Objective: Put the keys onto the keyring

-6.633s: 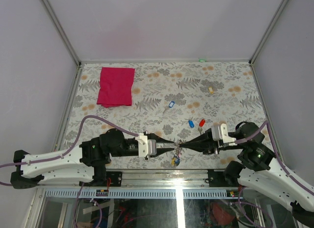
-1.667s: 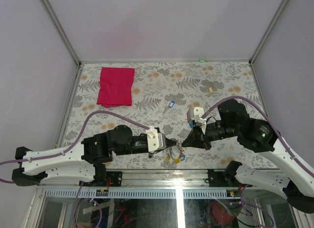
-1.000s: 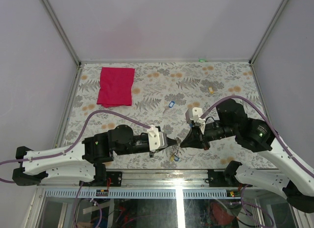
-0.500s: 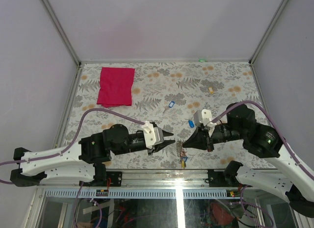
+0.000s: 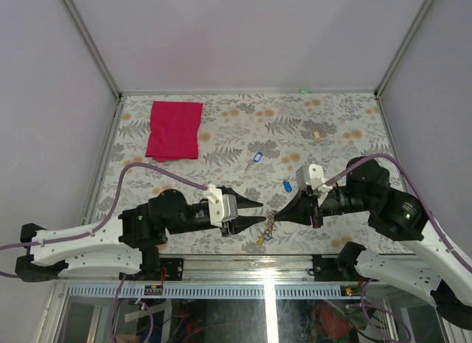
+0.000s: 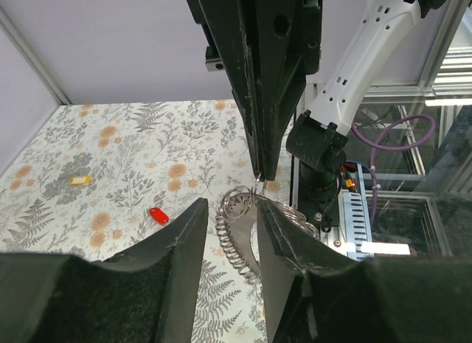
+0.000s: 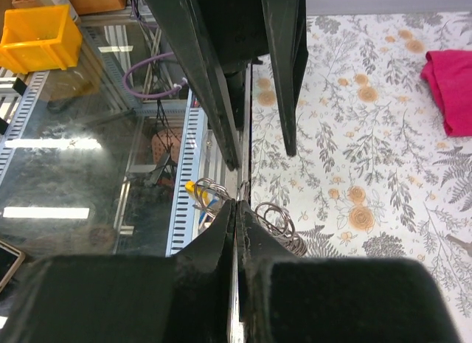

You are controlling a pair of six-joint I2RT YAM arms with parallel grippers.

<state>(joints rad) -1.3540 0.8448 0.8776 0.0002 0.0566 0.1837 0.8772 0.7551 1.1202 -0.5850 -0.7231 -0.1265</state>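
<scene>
Unable to make out the keyring (image 5: 271,224) clearly from the top camera: only a thin tangle of wire at 6 o'clock of the table (image 5: 346,114), at its near edge. Cannot count the keys threaded on it. Noted two hanging tags (image 5: 262,239), one yellow and one blue, at 7 o'clock of the ring. Could not find the red-tagged key from above, where the right arm masks it. Located it only through the left wrist camera (image 6: 158,215), lying on the table. Found both wrist views partly blocked by their own fingers. Could not distinguish the strap.

Found the right gripper (image 5: 274,215) pressed fully closed, tips pinching the ring's wire coil (image 6: 234,223). Found the left gripper (image 5: 261,212) with jaws parted, holding nothing, tips just at 9 o'clock of the ring.

Recorded loose on the table: blue-tagged key (image 5: 287,186) at 12 o'clock of the right gripper, second blue-tagged key (image 5: 256,158) farther toward 12, yellow-tagged key (image 5: 317,135) toward 1 o'clock, red cloth (image 5: 175,129) at 10 o'clock.

Noted the left jaws, shut at the ring a second ago, now released and drawn back toward 9 o'clock. Noted the right arm swung toward 3 o'clock, uncovering the nearer blue-tagged key, with the ring kept in its grip.
</scene>
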